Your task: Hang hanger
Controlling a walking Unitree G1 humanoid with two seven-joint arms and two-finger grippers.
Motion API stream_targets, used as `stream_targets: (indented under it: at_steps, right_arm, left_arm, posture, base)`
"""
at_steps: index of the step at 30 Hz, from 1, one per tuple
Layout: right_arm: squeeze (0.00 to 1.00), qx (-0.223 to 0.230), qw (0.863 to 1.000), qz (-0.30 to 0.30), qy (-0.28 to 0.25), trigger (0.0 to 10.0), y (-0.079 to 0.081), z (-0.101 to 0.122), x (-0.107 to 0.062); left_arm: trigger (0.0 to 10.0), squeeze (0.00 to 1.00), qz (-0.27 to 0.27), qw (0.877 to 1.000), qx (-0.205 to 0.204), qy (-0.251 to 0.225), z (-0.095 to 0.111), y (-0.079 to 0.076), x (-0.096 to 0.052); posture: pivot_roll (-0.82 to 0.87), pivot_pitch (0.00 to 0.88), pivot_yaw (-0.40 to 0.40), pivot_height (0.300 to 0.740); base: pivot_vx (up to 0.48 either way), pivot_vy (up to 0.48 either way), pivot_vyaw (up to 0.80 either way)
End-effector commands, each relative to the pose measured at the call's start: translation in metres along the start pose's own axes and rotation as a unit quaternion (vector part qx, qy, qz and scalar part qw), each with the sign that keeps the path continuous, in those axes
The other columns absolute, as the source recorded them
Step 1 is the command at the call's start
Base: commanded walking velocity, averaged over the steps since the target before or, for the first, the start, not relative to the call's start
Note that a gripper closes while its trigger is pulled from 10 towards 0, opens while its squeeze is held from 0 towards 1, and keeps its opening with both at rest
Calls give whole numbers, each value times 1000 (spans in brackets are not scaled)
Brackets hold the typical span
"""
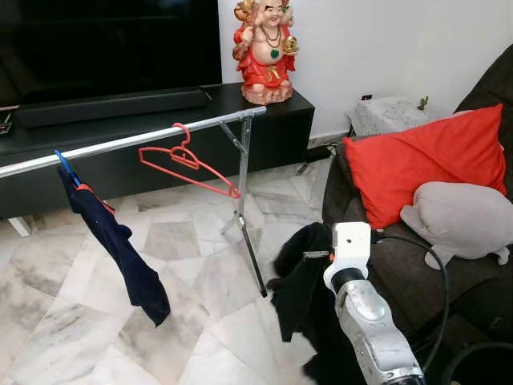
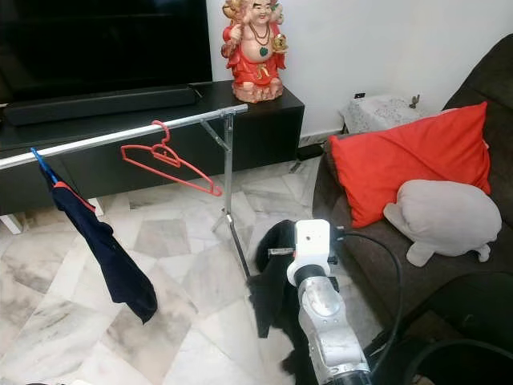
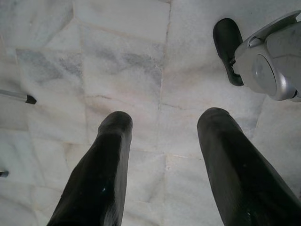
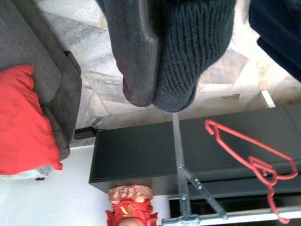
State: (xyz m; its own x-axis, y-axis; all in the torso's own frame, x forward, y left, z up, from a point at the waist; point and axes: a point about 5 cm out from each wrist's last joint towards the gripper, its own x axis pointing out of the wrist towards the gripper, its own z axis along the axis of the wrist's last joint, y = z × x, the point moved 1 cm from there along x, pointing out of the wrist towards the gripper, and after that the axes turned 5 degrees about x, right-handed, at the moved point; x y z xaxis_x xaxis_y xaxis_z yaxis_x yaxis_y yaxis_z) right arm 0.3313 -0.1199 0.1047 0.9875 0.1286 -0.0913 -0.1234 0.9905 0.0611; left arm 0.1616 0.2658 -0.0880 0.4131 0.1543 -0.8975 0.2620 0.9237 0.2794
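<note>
The red hanger (image 1: 188, 164) already hangs by its hook on the silver rail (image 1: 128, 141) of the clothes rack, bare, near the rail's right end. Further left on the same rail a dark blue garment (image 1: 116, 245) droops from a blue hanger (image 1: 66, 168).

We hold a black knitted garment (image 1: 300, 277) in our right gripper (image 4: 157, 61), low beside the sofa (image 1: 401, 257); in the right wrist view its fingers are pressed together on the knit, so the jaws are closed on the cloth. Our left gripper (image 3: 162, 165) hangs idle over the marble floor (image 3: 122, 56), its two fingers well apart and holding nothing.

We judge that the step in hand is bringing this garment to the red hanger, rather than hanging a hanger that is already up. The next move calls for lifting the cloth clear of the rack's leg (image 1: 248, 241) and carrying it up to the rail without knocking the hook off.
</note>
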Motion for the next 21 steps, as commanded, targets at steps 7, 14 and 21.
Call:
stream_targets:
  at_steps: [7, 14, 21]
  right_arm:
    - [0, -21, 1000, 5, -11, 10000, 2, 5, 6]
    - [0, -26, 1000, 2, -11, 10000, 1, 4, 6]
    - [0, -35, 999, 6, -3, 10000, 0, -1, 7]
  left_arm:
    - [10000, 0, 2, 1000, -3, 10, -7, 2, -1]
    - [10000, 0, -2, 1000, 3, 11, -8, 1, -1]
    - [10000, 0, -1, 1000, 2, 10, -8, 1, -1]
  posture:
    - [-37, 56, 3, 740]
    - [-50, 41, 14, 740]
    - [-47, 25, 16, 740]
  base:
    - [0, 108, 0]
    - [0, 279, 0]
    - [0, 279, 0]
